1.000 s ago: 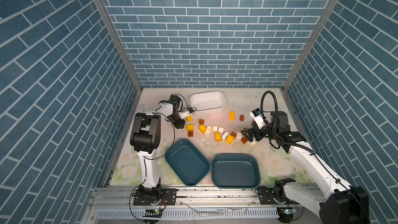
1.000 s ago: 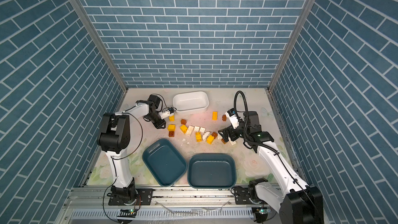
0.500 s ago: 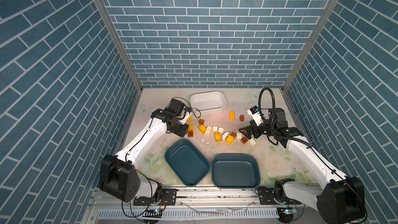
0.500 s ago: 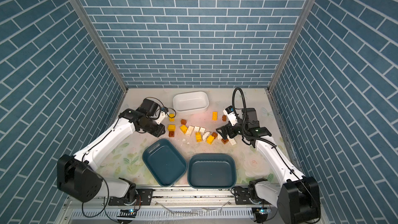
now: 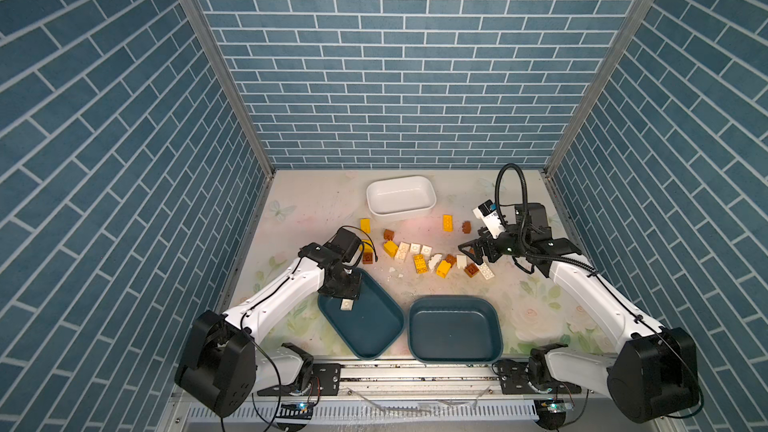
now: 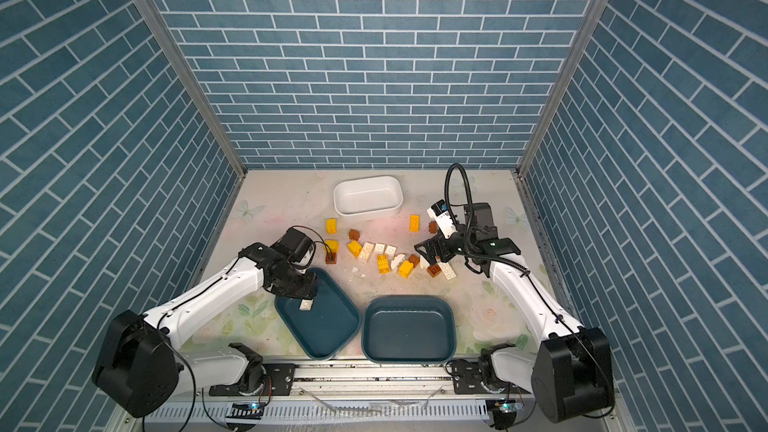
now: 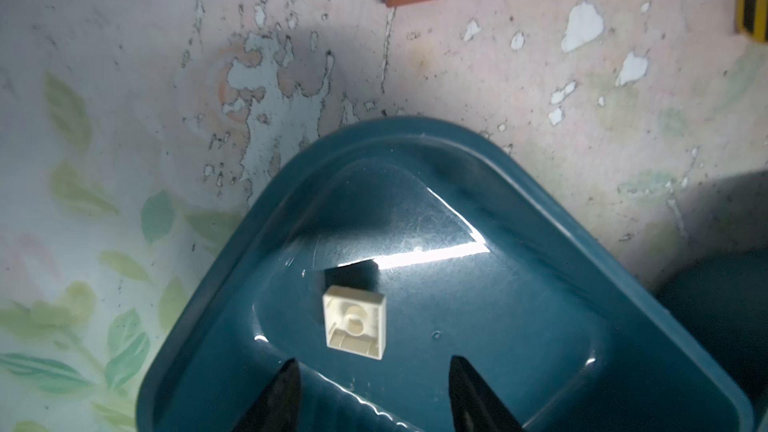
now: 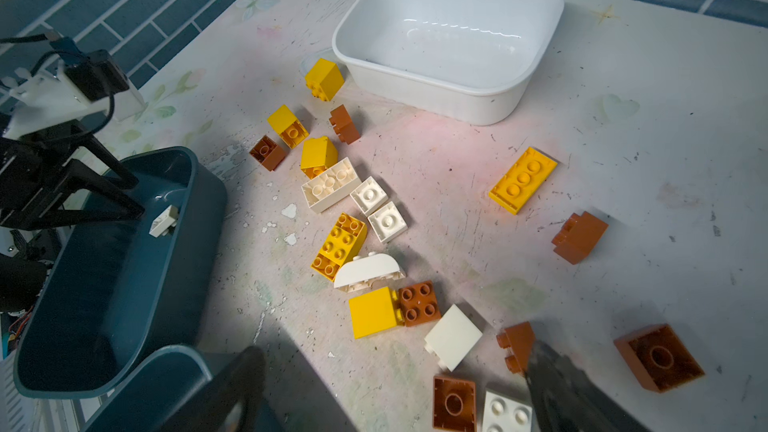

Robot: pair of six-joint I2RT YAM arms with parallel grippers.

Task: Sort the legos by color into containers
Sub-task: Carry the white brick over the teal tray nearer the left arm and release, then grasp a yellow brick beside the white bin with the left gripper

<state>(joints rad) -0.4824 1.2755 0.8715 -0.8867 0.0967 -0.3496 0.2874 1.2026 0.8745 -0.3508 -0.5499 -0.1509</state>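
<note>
Teal plastic fills the lower middle of both top views. Two tubs stand side by side on the worn floral table [image 5: 299, 209]. The left teal tub [image 5: 374, 326] is turned at an angle, and the right teal tub [image 5: 455, 332] is square to the frame.

Above them, toward the back wall, sits the smaller white tub [image 5: 401, 197] (glossy, with a streak of glare on its floor).

The left gripper [image 7: 374, 361] hangs over the upper-left corner of the left teal tub, jaws parted and grasping nothing. A cream brick [image 7: 354, 322] shows underside-up inside that tub, just beyond the fingertips; whether it rests on the floor is unclear.

The right gripper [image 5: 471, 253] hovers at the right end of the loose legos [image 5: 420, 263], spread wide with nothing between its fingers. Those bricks are yellow, brown and white, and lie scattered across mid-frame between the white tub and the teal pair.
</note>
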